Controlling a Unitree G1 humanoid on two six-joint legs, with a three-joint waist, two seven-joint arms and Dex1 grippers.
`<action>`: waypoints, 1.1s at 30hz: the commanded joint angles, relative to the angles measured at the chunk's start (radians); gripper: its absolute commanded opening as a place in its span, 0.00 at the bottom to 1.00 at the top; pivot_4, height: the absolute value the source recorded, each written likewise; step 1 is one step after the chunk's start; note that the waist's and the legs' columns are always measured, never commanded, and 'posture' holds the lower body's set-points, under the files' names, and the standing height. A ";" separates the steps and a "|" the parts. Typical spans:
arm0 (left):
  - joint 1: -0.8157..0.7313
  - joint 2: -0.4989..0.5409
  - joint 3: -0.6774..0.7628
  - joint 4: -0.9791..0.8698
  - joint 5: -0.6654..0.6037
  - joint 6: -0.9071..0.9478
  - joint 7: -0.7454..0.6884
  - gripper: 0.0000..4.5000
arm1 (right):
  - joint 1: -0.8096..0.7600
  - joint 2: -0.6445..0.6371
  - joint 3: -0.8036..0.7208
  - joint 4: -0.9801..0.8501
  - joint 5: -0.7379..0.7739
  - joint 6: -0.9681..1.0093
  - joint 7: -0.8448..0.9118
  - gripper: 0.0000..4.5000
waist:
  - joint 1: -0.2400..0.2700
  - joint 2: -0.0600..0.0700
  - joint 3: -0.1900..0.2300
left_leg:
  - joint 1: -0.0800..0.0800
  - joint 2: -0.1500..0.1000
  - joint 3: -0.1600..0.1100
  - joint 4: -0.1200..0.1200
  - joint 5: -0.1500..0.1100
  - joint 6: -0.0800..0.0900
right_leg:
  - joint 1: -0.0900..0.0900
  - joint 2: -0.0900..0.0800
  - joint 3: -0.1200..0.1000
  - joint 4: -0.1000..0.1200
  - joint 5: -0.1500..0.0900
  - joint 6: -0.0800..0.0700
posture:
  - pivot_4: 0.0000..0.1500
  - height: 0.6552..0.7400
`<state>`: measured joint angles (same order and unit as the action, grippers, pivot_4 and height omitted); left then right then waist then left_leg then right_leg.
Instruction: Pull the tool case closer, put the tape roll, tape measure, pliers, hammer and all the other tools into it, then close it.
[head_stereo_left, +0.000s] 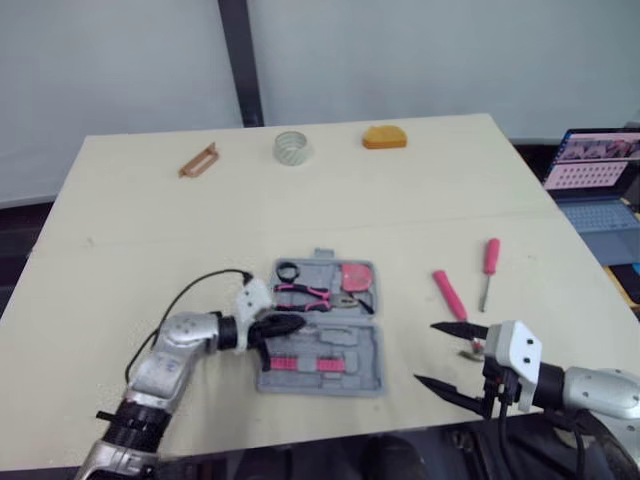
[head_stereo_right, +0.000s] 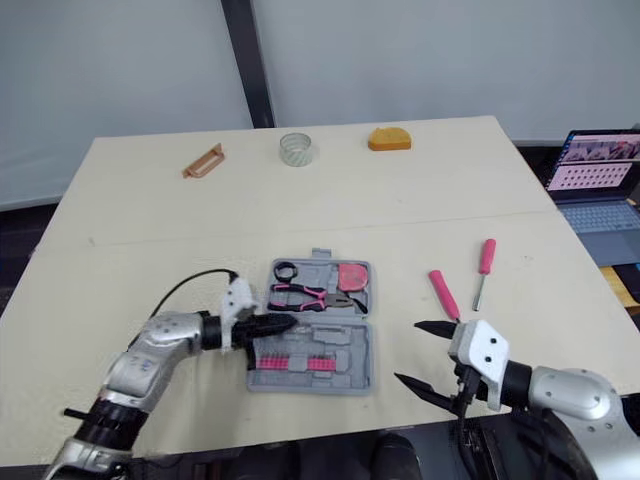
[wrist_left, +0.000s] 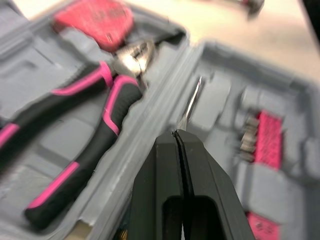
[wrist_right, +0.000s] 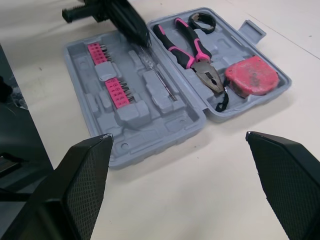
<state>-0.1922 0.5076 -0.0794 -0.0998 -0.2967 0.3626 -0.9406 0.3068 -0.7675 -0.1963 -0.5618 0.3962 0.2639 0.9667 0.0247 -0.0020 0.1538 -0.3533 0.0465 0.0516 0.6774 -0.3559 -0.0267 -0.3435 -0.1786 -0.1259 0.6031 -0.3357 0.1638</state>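
Tool case (head_stereo_left: 368, 360), grey moulded plastic, lies opened flat near the front middle of the table (head_stereo_left: 150, 230), with its two halves side by side and a small latch tab on the far rim. The far half holds the pliers (head_stereo_left: 310, 295) with pink-and-black handles, a pink tape measure (head_stereo_left: 357, 276) just beside their jaws, and a black ring (head_stereo_left: 288, 271) in the corner. The near half carries pink bit strips (head_stereo_left: 300, 364) in moulded slots. The left gripper (head_stereo_left: 298, 324) reaches over the case from its left side, fingers pressed together on the end of a slim screwdriver (wrist_right: 157, 72), which lies along a groove in the near half. The right gripper (head_stereo_left: 448, 357) hovers near the table's front edge, well to the right of the case, its fingers spread wide and holding nothing. Between it and the case the tabletop is bare. Just beyond it lie a pink-handled tool (head_stereo_left: 448, 293), its near end hidden behind the gripper, and a pink screwdriver (head_stereo_left: 489, 270), the two close but apart. Along the far edge, well away from the case, sit a clear tape roll (head_stereo_left: 292, 148), an orange block (head_stereo_left: 384, 137) and a brown handle-shaped piece (head_stereo_left: 198, 160), with a wide bare stretch of table between them and the case. A laptop (head_stereo_left: 600, 175) stands off the table's right side.
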 joint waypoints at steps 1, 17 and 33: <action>0.065 0.075 0.123 -0.134 -0.151 0.045 -0.080 0.01 | -0.021 0.008 0.005 -0.004 0.007 -0.012 -0.011 1.00 | -0.001 0.001 0.001 | 0.000 0.000 0.000 0.000 0.000 0.000 | 0.000 0.000 0.000 0.000 0.000 0.000 | 1.00 1.00; 0.643 0.122 0.561 -0.279 -0.261 -0.225 -0.186 0.98 | -0.030 0.030 0.041 0.013 0.022 -0.010 0.002 1.00 | -0.001 0.000 0.014 | 0.000 0.000 0.001 -0.002 -0.001 -0.001 | -0.001 0.000 0.000 -0.003 0.000 0.000 | 1.00 1.00; 0.578 0.125 0.462 -0.360 -0.338 -0.271 -0.205 0.98 | -0.044 0.028 0.038 0.059 0.017 -0.016 -0.003 1.00 | 0.003 -0.001 0.017 | 0.000 0.001 0.001 -0.001 -0.003 0.000 | -0.001 0.000 0.001 -0.006 0.000 0.000 | 1.00 1.00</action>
<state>0.4163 0.6138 0.3934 -0.3954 -0.5918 0.0814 -1.1532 0.2625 -0.7401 -0.1390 -0.4960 0.3995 0.2601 0.9685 0.0279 -0.0025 0.1708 -0.3544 0.0471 0.0520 0.6784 -0.3588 -0.0271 -0.3441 -0.1783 -0.1257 0.5968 -0.3357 0.1636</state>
